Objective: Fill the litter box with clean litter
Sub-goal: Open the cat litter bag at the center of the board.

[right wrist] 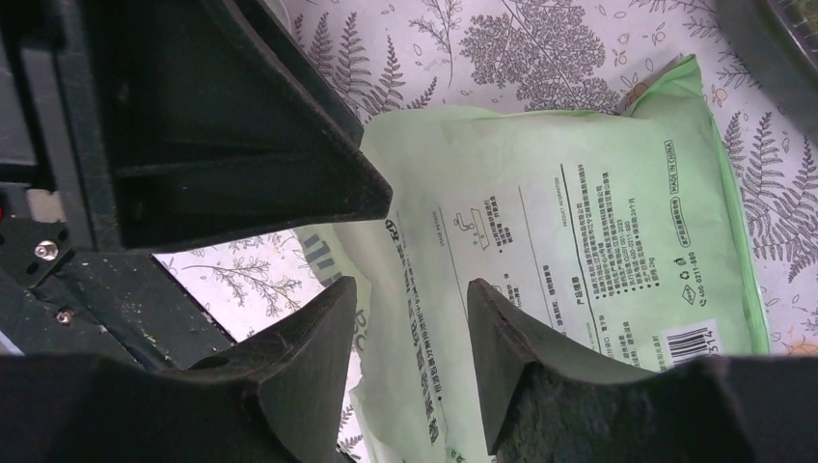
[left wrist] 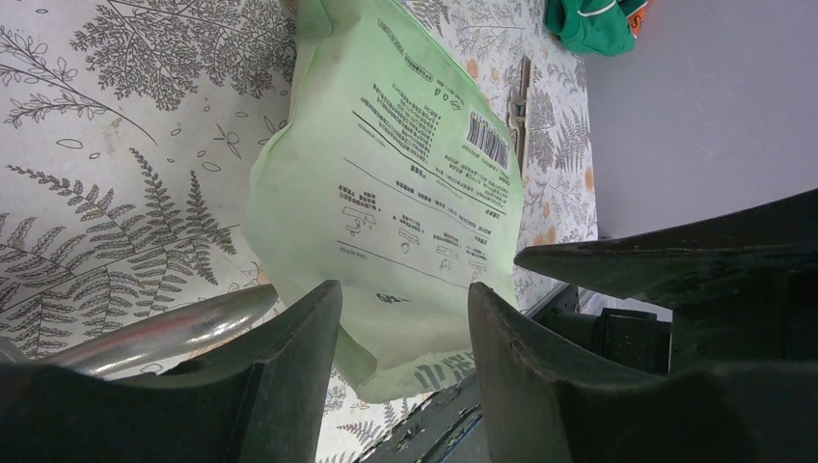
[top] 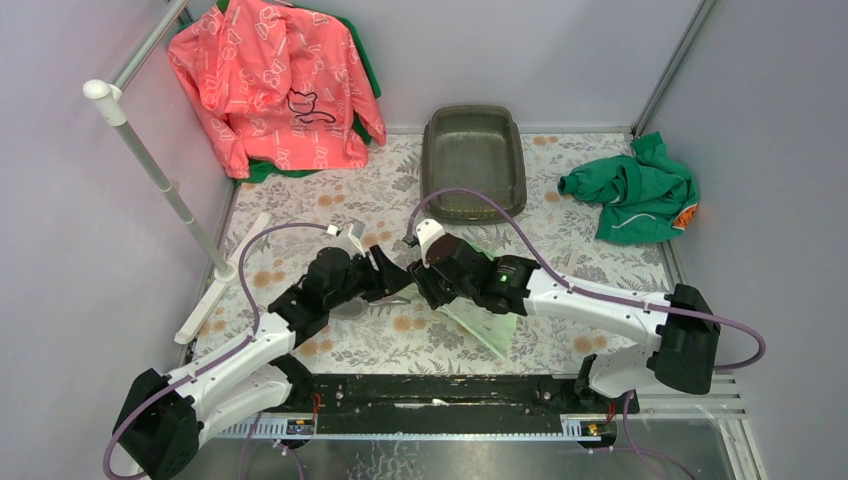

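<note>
The dark grey-olive litter box point(top: 473, 160) stands at the back centre of the table, and no litter shows in it. No loose clean litter is in view. The light green printed bag point(top: 487, 326) lies flat at the front centre and also shows in the left wrist view point(left wrist: 405, 183) and the right wrist view point(right wrist: 579, 222). My left gripper point(top: 393, 283) point(left wrist: 405, 309) is open, with the bag below its fingers. My right gripper point(top: 420, 285) point(right wrist: 410, 299) is open, with the bag below its fingers. The two grippers nearly meet tip to tip.
A shiny metal scoop point(left wrist: 164, 333) lies just left of my left gripper. A pink garment point(top: 275, 85) hangs at the back left by a white pole point(top: 160, 175). A green garment point(top: 635, 195) lies at the back right. A black rail point(top: 430, 390) runs along the near edge.
</note>
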Available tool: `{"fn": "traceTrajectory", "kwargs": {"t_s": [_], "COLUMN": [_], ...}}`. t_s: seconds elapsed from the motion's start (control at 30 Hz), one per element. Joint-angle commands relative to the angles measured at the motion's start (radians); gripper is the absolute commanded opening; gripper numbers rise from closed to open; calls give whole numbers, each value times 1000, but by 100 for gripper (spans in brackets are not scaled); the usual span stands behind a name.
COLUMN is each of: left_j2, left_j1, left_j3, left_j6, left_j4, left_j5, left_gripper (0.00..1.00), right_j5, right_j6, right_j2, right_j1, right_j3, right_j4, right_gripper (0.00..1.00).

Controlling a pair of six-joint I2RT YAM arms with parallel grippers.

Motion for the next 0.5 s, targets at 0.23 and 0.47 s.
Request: {"fn": "traceTrajectory", "kwargs": {"t_s": [0.23, 0.47], "left_j2": [-26, -52], "left_j1": [-18, -30], "left_j3": [-7, 1], "left_j6": [-8, -21], "left_j4": [-16, -72], "left_j5": [-17, -60], "left_gripper": [59, 64], "right_j5": [61, 70], "right_j6": [-12, -8], "right_j2": [28, 42], "right_j1": [10, 9], "right_j3": [4, -32], "right_j4": [20, -9], "right_gripper": [52, 51]}}
